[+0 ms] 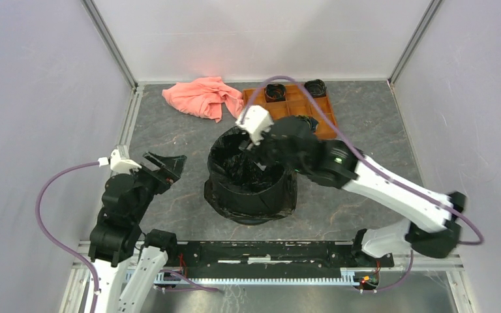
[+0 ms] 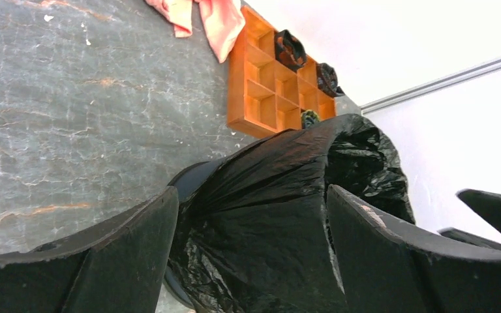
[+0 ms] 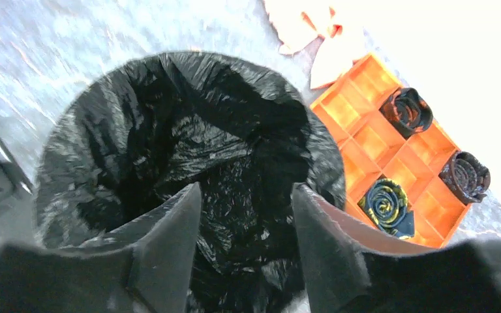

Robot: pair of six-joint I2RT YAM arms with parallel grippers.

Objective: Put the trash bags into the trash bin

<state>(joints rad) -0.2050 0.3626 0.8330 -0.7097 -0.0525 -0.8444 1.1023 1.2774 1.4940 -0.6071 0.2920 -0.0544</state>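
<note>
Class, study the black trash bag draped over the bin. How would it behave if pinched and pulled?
The trash bag is probably floppy: its film is crumpled and sags into folds. Its glossy sheen suggests it could slip from a pinch. Looking thin, it is likely light, and may slide off the trash bin rim.

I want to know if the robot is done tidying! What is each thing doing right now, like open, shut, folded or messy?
Bag, spread open inside the bin, edges draped over its rim.
Bin, upright, lined.
Left tool, open, empty, beside the bin.
Right tool, open, over the bin's mouth.
Cloth, crumpled.
Tray, lying flat, partly filled.
Rolls, three, wound up, in tray compartments.
</note>
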